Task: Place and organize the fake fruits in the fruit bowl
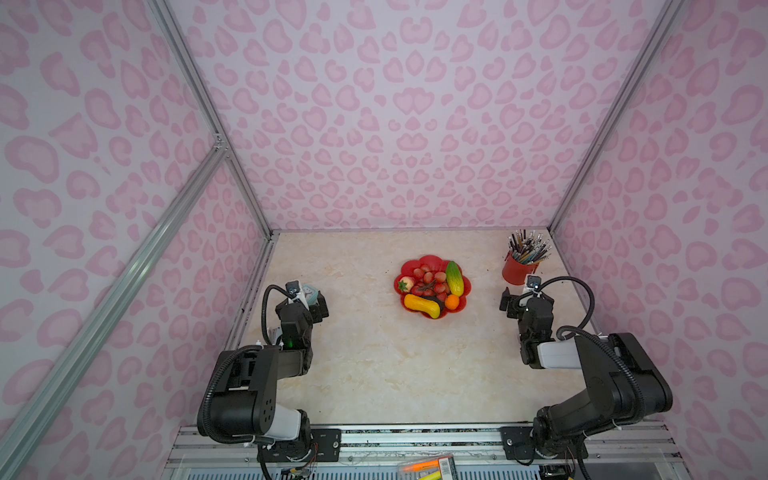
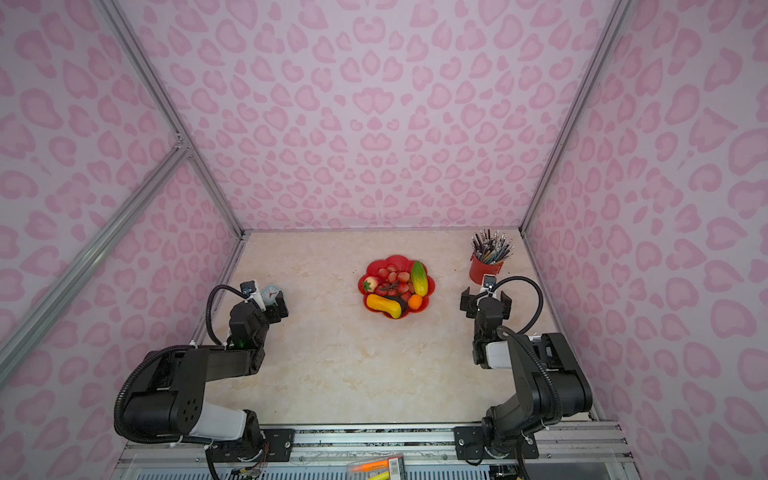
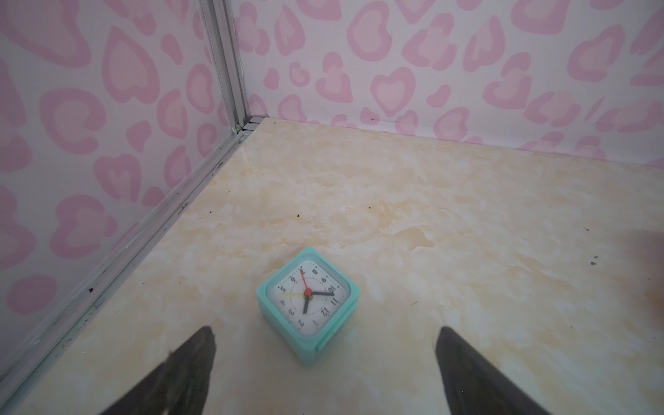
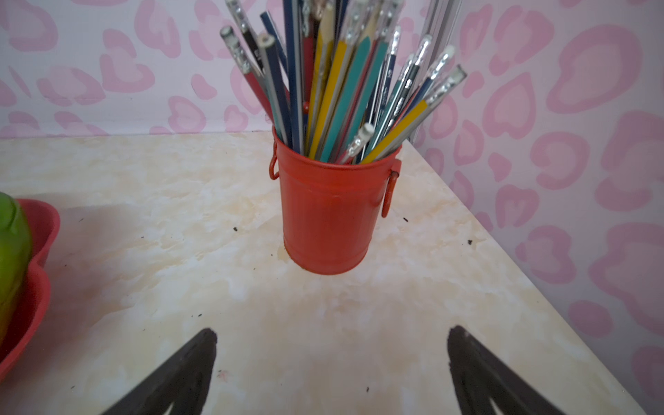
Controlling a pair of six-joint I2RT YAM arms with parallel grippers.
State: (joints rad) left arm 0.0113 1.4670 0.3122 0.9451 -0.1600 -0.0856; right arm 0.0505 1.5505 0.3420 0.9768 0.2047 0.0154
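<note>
Red bowl [image 1: 430,259], red grapes [image 1: 430,279], pink-red strawberry [image 1: 407,284], green-yellow oblong [image 1: 454,277], yellow-orange oblong [image 1: 421,305], small orange [image 1: 452,302], teal clock [image 3: 308,305] with white face, red cup [image 4: 328,212], cream marbled table [image 1: 374,365], pink heart-print walls [image 1: 415,104].

Fruit bowl [image 2: 395,260] mid-frame, holding grape bunch [image 2: 395,280] at centre, strawberry [image 2: 371,284] left, green-yellow oblong [image 2: 419,277] right, yellow-orange oblong [image 2: 384,304] along lower rim, orange [image 2: 414,301], dark lump [image 2: 397,299] between. Right gripper [image 2: 485,298] right of bowl, jaws spread, empty. Left gripper [image 2: 275,308] at left, by teal clock [image 2: 270,292].

Robot test booth — aluminium frame [image 1: 245,195], pink heart-print walls [image 1: 411,124], marble-look tabletop [image 1: 374,361], staged lab rig
</note>
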